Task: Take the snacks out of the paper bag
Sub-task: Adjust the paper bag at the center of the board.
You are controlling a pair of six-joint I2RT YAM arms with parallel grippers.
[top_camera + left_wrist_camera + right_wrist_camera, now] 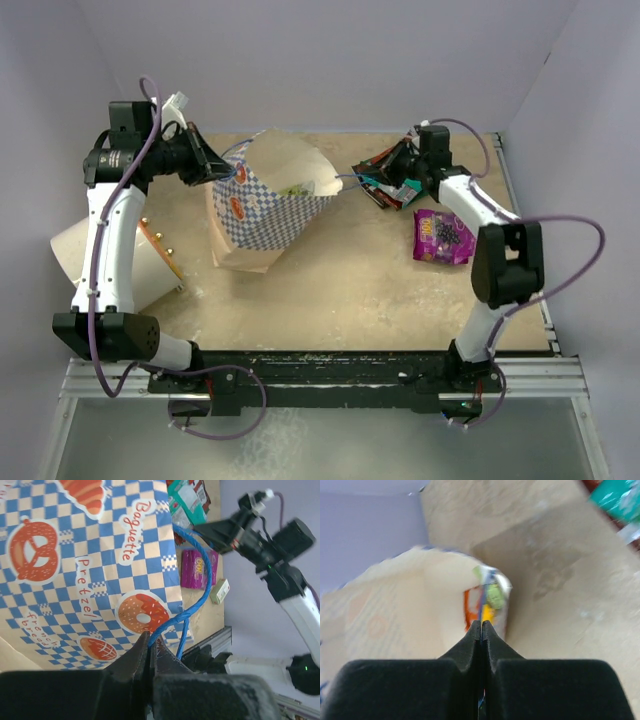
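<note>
Tan tabletop under lavender walls fills the overhead view. The paper bag lies tipped at centre-left, its mouth toward the right, with a green packet showing inside. A purple packet and a heap of teal and red packets lie outside, well right of the bag. The left gripper sits at the bag's left rim and the right gripper beside the heap.

The left wrist camera shows its fingers pinched together on a blue cord handle against the bag's printed side.

The right wrist camera, blurred, shows closed fingers with the opposite cord handle running between them, aimed into the cream interior.

The mouth looks stretched open between both arms. Next, probably one arm releases and reaches for the heap of packets.
</note>
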